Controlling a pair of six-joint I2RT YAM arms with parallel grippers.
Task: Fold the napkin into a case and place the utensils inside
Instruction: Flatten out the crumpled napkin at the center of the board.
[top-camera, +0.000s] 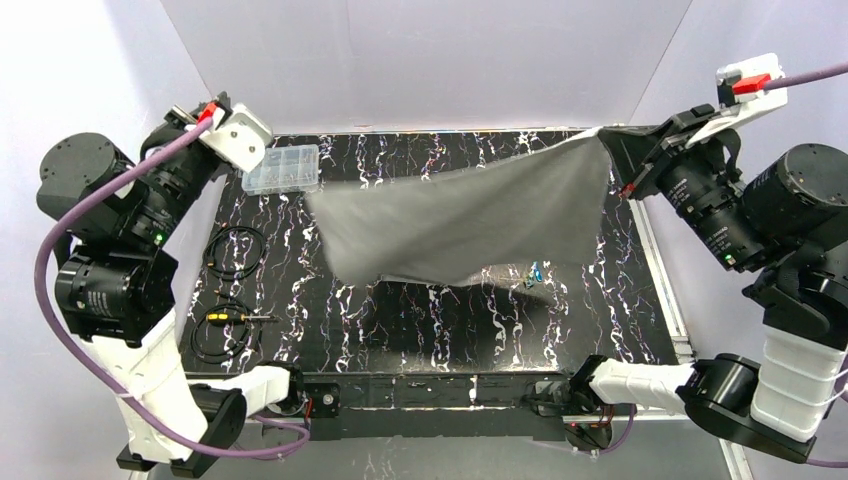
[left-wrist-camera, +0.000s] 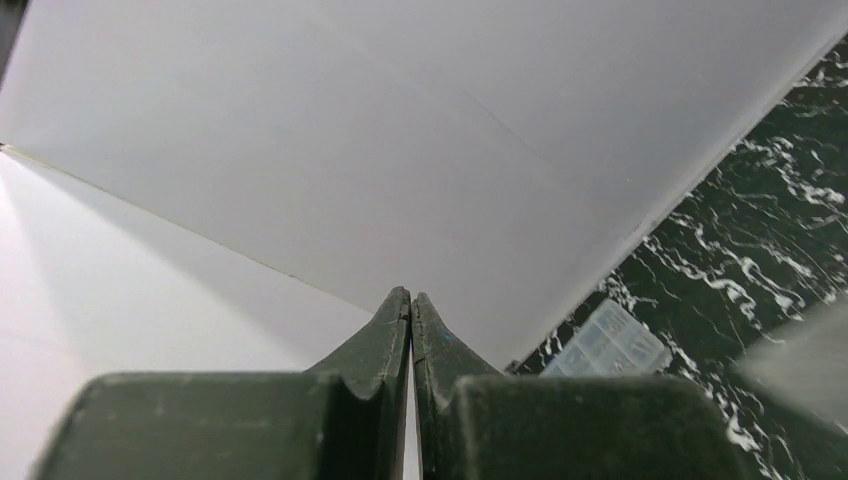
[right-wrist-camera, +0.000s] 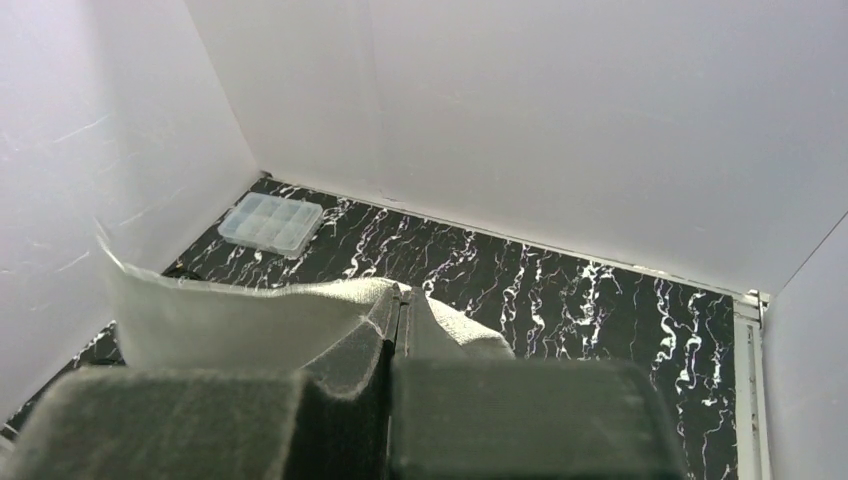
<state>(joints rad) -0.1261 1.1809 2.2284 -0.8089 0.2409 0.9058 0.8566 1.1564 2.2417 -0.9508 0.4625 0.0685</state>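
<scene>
The light-grey napkin (top-camera: 470, 215) hangs stretched above the black marbled table (top-camera: 400, 320), unfolded. My right gripper (top-camera: 608, 140) is shut on its far right corner and holds it up; in the right wrist view the cloth (right-wrist-camera: 230, 320) drapes leftward from the closed gripper (right-wrist-camera: 400, 292). A small bright blue utensil (top-camera: 537, 272) lies on the table just below the napkin's near edge; other utensils are hidden. My left gripper (top-camera: 222, 102) is shut and empty at the far left, pointing at the white wall (left-wrist-camera: 411, 295), apart from the napkin.
A clear plastic compartment box (top-camera: 283, 168) sits at the back left, also seen from the left wrist (left-wrist-camera: 608, 345) and right wrist (right-wrist-camera: 270, 222). Two black cable coils (top-camera: 235, 250) (top-camera: 222, 325) lie on the left side. White walls enclose the table.
</scene>
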